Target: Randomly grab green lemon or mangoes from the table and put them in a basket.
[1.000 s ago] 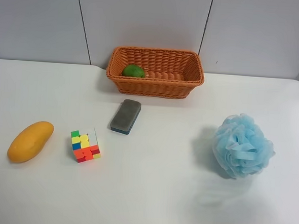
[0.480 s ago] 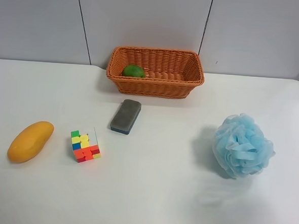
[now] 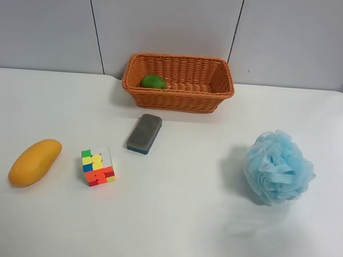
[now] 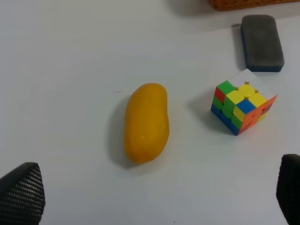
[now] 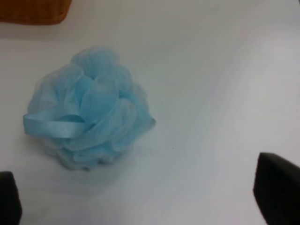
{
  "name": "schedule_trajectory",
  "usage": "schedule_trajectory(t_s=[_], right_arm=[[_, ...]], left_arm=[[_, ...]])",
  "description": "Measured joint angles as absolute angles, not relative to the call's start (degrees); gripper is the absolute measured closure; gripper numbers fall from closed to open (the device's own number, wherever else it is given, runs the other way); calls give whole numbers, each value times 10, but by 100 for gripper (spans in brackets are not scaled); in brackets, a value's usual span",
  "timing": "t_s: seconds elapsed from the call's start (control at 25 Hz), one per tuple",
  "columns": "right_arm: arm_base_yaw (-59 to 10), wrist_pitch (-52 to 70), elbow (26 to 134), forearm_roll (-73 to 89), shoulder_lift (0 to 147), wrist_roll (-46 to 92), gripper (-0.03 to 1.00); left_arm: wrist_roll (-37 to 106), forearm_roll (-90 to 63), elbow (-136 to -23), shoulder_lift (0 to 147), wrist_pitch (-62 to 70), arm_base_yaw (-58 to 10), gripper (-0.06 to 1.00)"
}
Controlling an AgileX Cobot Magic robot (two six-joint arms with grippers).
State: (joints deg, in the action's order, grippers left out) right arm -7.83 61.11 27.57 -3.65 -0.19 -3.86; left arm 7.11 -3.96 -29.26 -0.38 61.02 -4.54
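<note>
Exterior high view
- Step in hand: the green lemon (image 3: 153, 81) already lies inside the basket (image 3: 220, 93), at the end towards the view's left; the mango (image 3: 35, 162) is still out on the table (image 3: 171, 222). No arm shows in this view. I judge the mango to be the piece left to fetch.
- Places from the basket: the grey eraser block (image 3: 144, 133) sits just in front of it; the colour cube (image 3: 97, 167) is further forward of the eraser; the mango is beyond the cube, well apart from the basket; the blue pouf (image 3: 278, 166) stands off the basket's other end, well apart.

Right wrist view
- Right gripper (image 5: 140, 199): jaws wide, both dark tips at the frame's edges, nothing between them.
- Below it: the pouf, with a corner of the basket just visible beyond. Not a task item, so this arm has no call here, in my judgement.

Left wrist view
- Left gripper (image 4: 154, 190): jaws wide apart, empty, above the table and near the mango's end furthest from the basket.
- Mango's look: smooth, yellow-orange, elongated oval, lying flat, beside the cube but not touching it.
- Next move, as a judgement: centre over the mango, descend and close across its narrow width, keeping clear of the cube.
</note>
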Motion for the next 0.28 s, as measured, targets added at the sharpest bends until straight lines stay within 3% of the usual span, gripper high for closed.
schedule_trajectory(t_s=[0.28], right_arm=[[-78,611,276,-37,-2,-39,-2]], left_arm=[[71,-40,-293,-4,610,-45,-5]])
